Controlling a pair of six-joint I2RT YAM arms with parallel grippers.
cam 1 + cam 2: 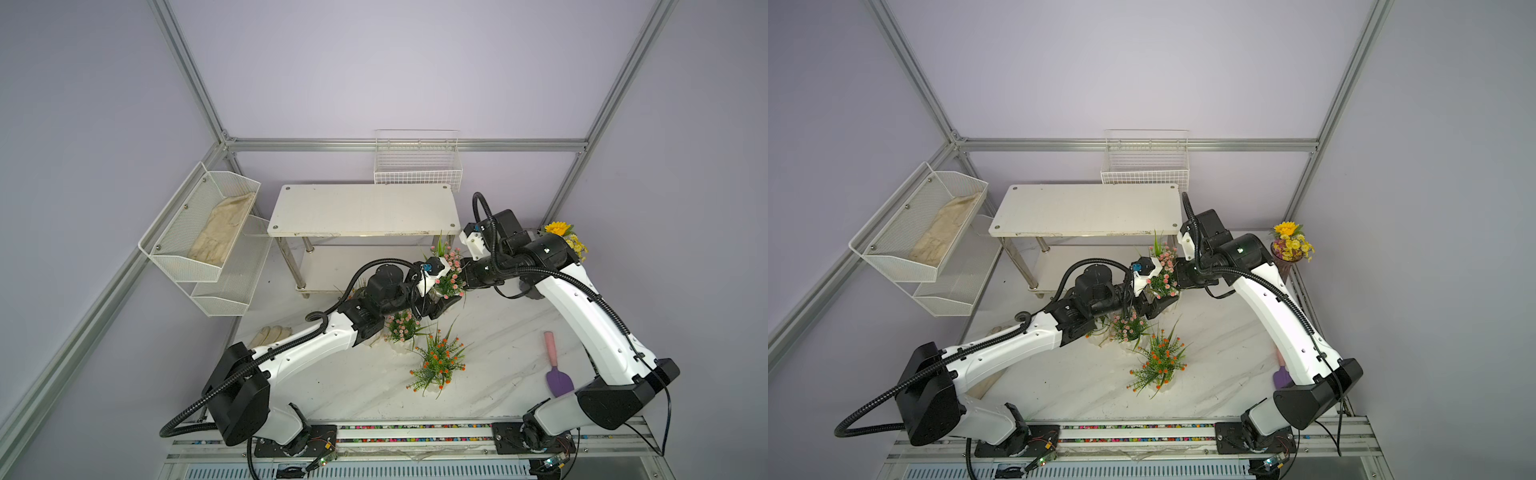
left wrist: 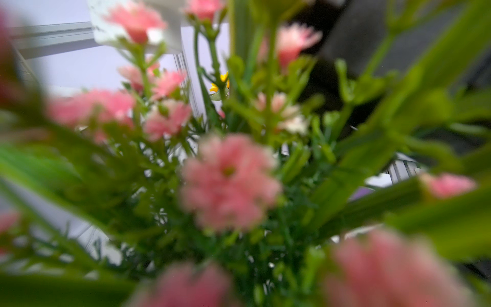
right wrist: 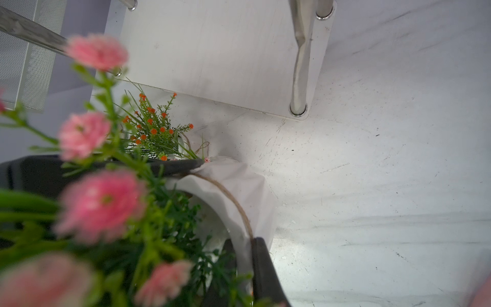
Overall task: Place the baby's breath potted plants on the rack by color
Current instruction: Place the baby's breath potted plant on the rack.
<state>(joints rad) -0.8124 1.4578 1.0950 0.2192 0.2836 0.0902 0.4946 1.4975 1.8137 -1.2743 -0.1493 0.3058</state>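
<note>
A pink baby's breath potted plant (image 1: 451,276) hangs just in front of the rack (image 1: 365,210), held between both arms. My right gripper (image 3: 243,244) is shut on the rim of its white pot (image 3: 239,191), one finger inside and one outside. My left gripper (image 1: 442,305) is closed round the pot from the opposite side; one of its black fingers (image 3: 172,166) lies against the pot wall. In the left wrist view blurred pink blossoms (image 2: 228,180) hide the jaws. A second pink plant (image 1: 403,328) and an orange plant (image 1: 440,361) stand on the table. Another orange plant (image 3: 154,130) stands beyond the pot.
A dark vase with yellow flowers (image 1: 561,232) stands behind the right arm. A white wire basket (image 1: 417,166) hangs behind the rack, and mesh wall baskets (image 1: 199,224) holding a glove hang at the left. A purple trowel (image 1: 557,370) and gloves (image 1: 270,334) lie on the table.
</note>
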